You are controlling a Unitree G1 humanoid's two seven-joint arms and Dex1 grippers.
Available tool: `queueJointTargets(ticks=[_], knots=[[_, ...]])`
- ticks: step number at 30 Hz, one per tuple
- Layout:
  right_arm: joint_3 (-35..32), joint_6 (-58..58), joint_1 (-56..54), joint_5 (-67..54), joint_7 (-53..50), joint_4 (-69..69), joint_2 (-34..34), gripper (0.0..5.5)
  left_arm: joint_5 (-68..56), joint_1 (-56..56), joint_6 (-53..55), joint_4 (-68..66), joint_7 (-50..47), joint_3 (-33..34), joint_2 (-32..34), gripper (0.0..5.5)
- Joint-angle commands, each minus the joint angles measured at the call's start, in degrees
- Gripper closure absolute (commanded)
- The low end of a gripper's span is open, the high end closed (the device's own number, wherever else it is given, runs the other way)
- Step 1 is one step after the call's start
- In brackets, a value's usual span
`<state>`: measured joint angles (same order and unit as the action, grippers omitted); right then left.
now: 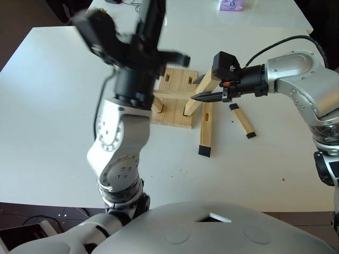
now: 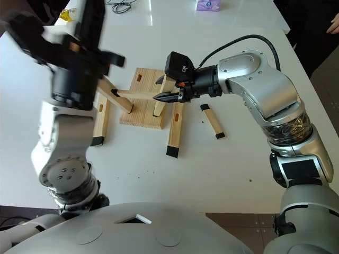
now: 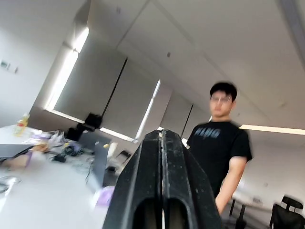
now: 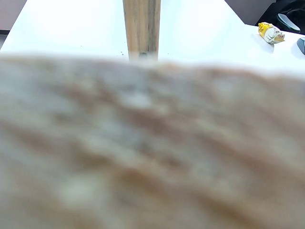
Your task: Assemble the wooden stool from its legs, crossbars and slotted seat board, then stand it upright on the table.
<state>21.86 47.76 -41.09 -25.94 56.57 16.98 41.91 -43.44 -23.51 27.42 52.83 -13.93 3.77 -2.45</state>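
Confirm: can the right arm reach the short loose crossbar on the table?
Probably yes. The short crossbar lies alone on the table close beside the right gripper, nothing over it. The gripper is at a leg on the seat board and must leave that first.

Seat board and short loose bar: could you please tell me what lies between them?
A long leg lies flat between the seat board and the short bar, clear in both eye views.

Bright o'head light, glare on table, soft shadows
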Motion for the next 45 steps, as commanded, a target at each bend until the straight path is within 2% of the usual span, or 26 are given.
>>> queueJointTargets(ticks=[1,3,5,7,9,12,17,21,26,32,40,41,45], knots=[[4.4,3.9,4.8,1.9,1.3,-2.4,1.3,3.48,-9.3,-3.7,0.1,-5.7,-6.8,27.0,17.3,5.50],[3.8,3.7,5.0,1.6,1.7,-2.3,2.1,3.48,-2.7,5.7,4.4,-13.0,-2.2,33.4,24.7,5.50],[3.7,3.4,4.9,1.7,2.1,-2.4,2.3,3.48,0.6,14.5,6.5,-18.3,2.4,33.2,26.9,5.50],[3.8,3.0,4.7,1.8,2.5,-2.5,2.3,3.48,1.9,21.5,7.2,-21.8,8.0,26.5,26.2,5.50],[3.6,2.9,4.4,1.5,3.2,-2.3,2.4,3.48,5.1,24.8,6.3,-25.0,12.8,17.0,24.7,5.50],[3.8,2.2,3.5,1.7,4.7,-2.6,2.8,3.48,8.4,23.5,4.5,-28.0,17.7,4.8,20.5,5.50],[5.7,-0.1,1.3,2.2,9.7,-3.5,3.9,3.48,9.7,21.3,5.0,-23.4,21.9,-14.4,11.6,5.50],[5.7,-1.8,0.3,2.0,15.5,-3.4,6.2,3.48,10.0,26.4,7.4,-15.7,21.6,-21.5,10.8,5.50],[5.9,-4.6,1.8,2.8,20.8,-3.2,8.7,3.48,9.3,33.3,10.7,-6.8,18.4,-19.3,13.9,5.50],[4.1,-4.9,8.0,1.3,19.6,0.9,9.6,3.48,6.5,33.2,14.9,-0.5,15.2,-13.2,14.0,5.50],[-0.7,-7.1,12.3,-0.5,12.5,1.0,5.6,3.48,3.1,31.7,14.3,-4.4,17.2,-5.4,13.7,5.50],[-1.6,-7.9,12.8,-0.9,12.0,0.6,5.0,3.12,2.5,32.2,13.9,-4.6,17.5,-5.0,13.4,5.50],[-5.5,-8.2,14.8,-2.9,9.3,0.3,2.9,2.59,-1.6,34.6,12.6,-4.5,19.3,-3.0,11.9,5.50]])
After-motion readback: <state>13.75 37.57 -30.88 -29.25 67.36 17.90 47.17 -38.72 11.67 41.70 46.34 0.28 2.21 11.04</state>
